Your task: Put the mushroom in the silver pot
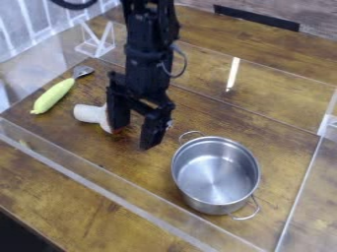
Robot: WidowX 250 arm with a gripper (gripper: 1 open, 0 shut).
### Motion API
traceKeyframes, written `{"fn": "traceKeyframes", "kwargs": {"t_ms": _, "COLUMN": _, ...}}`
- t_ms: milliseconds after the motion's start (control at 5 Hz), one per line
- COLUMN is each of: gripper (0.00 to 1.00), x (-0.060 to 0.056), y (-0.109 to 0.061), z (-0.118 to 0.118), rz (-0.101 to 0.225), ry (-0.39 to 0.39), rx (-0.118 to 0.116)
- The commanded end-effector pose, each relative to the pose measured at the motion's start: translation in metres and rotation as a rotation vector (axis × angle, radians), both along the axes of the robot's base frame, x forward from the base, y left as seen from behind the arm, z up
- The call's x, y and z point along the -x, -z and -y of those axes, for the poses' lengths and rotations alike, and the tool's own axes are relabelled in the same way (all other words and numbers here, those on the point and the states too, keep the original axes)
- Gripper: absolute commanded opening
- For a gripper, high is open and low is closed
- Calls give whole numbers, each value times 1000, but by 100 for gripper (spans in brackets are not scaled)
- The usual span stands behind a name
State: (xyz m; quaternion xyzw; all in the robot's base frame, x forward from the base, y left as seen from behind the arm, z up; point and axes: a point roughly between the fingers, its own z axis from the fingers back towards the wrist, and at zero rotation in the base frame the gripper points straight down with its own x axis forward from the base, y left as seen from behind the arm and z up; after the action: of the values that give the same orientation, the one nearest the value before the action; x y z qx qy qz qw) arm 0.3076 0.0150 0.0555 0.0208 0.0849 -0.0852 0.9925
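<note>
I see my gripper (pixel 137 131) pointing straight down over the wooden table (pixel 79 212), its two dark fingers (pixel 150 130) spread wide with nothing held between them. The fingertips are low, close to the tabletop. The mushroom (pixel 95 115) lies on its side just left of and partly behind the fingers: I can make out its white stem pointing left, and only a sliver of the reddish cap shows between the fingers. I cannot tell whether either finger touches it.

The silver pot (pixel 216 175) stands to the right and nearer to me, upright and empty, with one loop handle on its far-left rim and another on its near-right rim. It is near the gripper but apart from it.

Further left, a utensil with a yellow-green handle lies on the table, well apart from the mushroom. A low clear plastic wall (pixel 158 224) runs around the work area. At the far left there is a small clear stand (pixel 94 41), and a pale streak shows beyond the pot.
</note>
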Motion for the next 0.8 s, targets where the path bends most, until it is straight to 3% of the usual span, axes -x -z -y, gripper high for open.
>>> {"fn": "traceKeyframes", "kwargs": {"t_ms": 0, "gripper": 100, "x": -13, "y": -6, "z": -12, "rz": 59, "ry": 9, "rx": -7}}
{"fn": "traceKeyframes", "kwargs": {"t_ms": 200, "gripper": 0, "x": -13, "y": -4, "z": -14, "rz": 59, "ry": 29, "rx": -5}}
{"fn": "traceKeyframes", "kwargs": {"t_ms": 600, "gripper": 0, "x": -13, "y": -10, "z": -7, "rz": 70, "ry": 34, "rx": -1}}
